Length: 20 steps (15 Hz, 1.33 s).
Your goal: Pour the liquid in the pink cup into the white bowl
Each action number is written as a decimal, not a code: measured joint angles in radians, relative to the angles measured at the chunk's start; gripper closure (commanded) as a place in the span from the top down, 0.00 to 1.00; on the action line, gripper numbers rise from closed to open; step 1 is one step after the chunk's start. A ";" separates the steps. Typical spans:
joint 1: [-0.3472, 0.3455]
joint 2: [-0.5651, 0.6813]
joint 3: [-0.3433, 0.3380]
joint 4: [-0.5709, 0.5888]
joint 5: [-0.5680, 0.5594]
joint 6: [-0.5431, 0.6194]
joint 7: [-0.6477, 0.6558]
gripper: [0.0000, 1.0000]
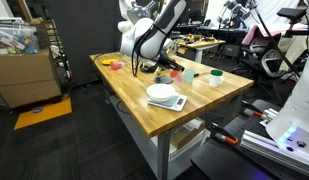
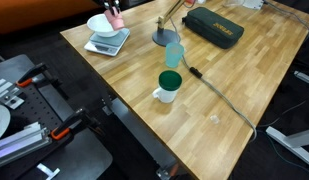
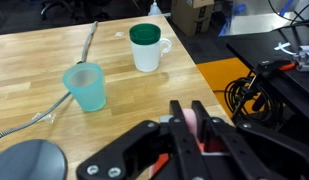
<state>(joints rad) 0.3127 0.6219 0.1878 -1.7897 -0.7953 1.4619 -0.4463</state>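
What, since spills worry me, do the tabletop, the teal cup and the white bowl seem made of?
Tabletop: wood, butcher-block style, joined strips with grain, smooth satin finish.
Teal cup: likely plastic, translucent, the wall lets light through.
White bowl: glossy plain white, ceramic or plastic; too small to tell.

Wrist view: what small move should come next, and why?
Probably carry the pink cup, now tilted, toward the white bowl. The tool appears shut on it, and the wrist view faces a teal cup and a white mug, not the bowl.
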 measured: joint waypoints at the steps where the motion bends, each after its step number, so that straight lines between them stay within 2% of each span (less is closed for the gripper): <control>1: 0.003 0.014 0.000 0.018 -0.005 -0.015 -0.003 0.16; 9: 0.007 0.017 0.000 0.030 -0.005 -0.031 -0.009 0.16; 10: 0.007 0.017 0.000 0.030 -0.005 -0.031 -0.009 0.04; 16: 0.013 0.024 0.030 0.037 -0.012 -0.032 -0.013 0.04; 20: 0.053 0.077 0.053 0.085 -0.067 -0.089 -0.093 0.04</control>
<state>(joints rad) 0.3658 0.6988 0.2413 -1.7045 -0.8623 1.3725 -0.5389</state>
